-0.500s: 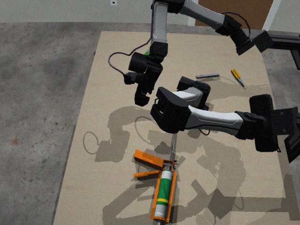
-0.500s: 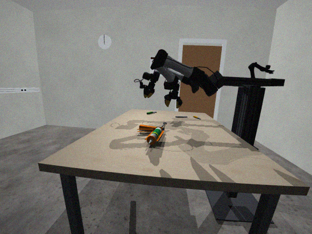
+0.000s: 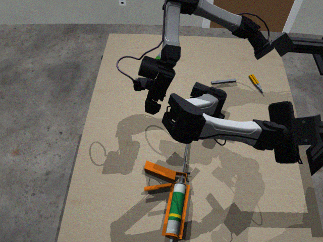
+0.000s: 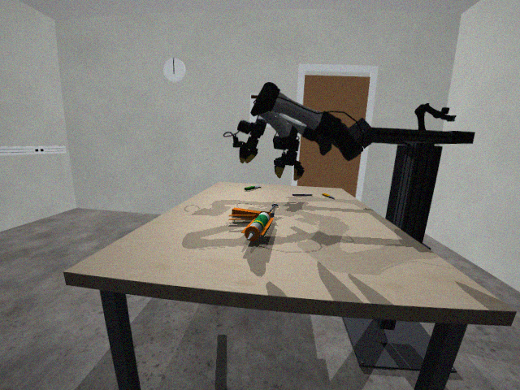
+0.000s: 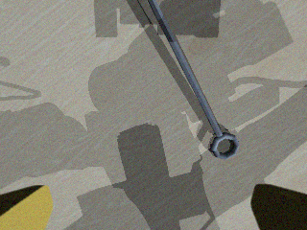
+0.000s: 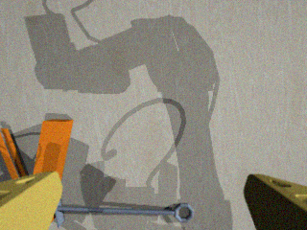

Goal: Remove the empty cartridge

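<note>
Now: cartridge [image 3: 177,201] [image 4: 262,218] inside gun [image 3: 160,171] [image 4: 244,212] [image 5: 192,79] [image 6: 58,139] | removal and placing left | gun on table [image 3: 104,104] [image 4: 167,262] [image 5: 29,43] [image 6: 259,72] | my left gripper [image 4: 288,172] [image 5: 153,194], right gripper [image 3: 153,107] [image 4: 248,159] [image 6: 153,201]: both open

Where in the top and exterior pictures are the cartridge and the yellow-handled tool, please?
Cartridge [image 3: 177,202] [image 4: 262,218]: top and exterior views, both points on its green band.
Yellow-handled tool [image 3: 254,79] [image 4: 327,195]: top and exterior views, both points on its yellow handle.
</note>
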### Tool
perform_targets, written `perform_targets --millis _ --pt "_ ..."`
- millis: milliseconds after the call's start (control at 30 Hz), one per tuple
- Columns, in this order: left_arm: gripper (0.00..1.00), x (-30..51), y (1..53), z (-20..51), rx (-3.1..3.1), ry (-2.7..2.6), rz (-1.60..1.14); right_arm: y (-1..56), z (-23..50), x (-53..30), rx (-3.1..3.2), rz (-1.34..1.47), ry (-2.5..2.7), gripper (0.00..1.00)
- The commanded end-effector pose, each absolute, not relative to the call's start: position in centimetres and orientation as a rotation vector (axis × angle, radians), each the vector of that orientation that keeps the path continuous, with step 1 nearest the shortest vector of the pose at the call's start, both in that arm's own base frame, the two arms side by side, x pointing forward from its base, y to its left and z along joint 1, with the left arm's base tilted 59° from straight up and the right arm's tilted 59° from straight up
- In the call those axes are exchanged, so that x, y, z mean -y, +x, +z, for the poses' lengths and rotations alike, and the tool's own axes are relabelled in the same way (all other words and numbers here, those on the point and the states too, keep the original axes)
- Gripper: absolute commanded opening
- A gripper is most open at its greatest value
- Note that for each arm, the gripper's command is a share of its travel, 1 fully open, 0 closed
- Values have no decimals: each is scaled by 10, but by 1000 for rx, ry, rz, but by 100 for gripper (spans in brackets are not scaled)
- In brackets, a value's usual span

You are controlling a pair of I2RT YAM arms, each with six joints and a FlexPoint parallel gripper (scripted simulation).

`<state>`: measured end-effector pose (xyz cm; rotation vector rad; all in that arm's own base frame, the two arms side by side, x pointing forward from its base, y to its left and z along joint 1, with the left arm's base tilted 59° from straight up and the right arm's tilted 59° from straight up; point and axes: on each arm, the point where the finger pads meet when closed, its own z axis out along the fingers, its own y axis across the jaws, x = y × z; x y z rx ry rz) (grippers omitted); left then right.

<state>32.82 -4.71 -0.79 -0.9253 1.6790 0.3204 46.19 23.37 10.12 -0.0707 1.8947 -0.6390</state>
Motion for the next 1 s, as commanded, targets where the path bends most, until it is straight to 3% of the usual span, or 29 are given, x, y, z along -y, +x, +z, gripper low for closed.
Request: perform_targets --millis 0,67,133,167,600,967 --pt "100 51 329 -6 -1677 -921 308 460 106 -240 -1887 -622 -74 100" --pt "100 51 329 -6 -1677 -921 308 460 106 -240 -1887 -622 -74 100" --pt "78 48 330 -3 -1672 -914 326 460 106 -240 -1887 -622 -74 100" --pt "75 46 330 -1 -1669 -912 336 460 106 -240 -1887 -622 -74 100" --pt "75 -27 322 33 -1656 -950 497 469 86 -244 -1942 -621 -257 100" --pt "75 -132 354 120 -1409 -1243 223 474 25 -263 -1975 -552 -959 100"
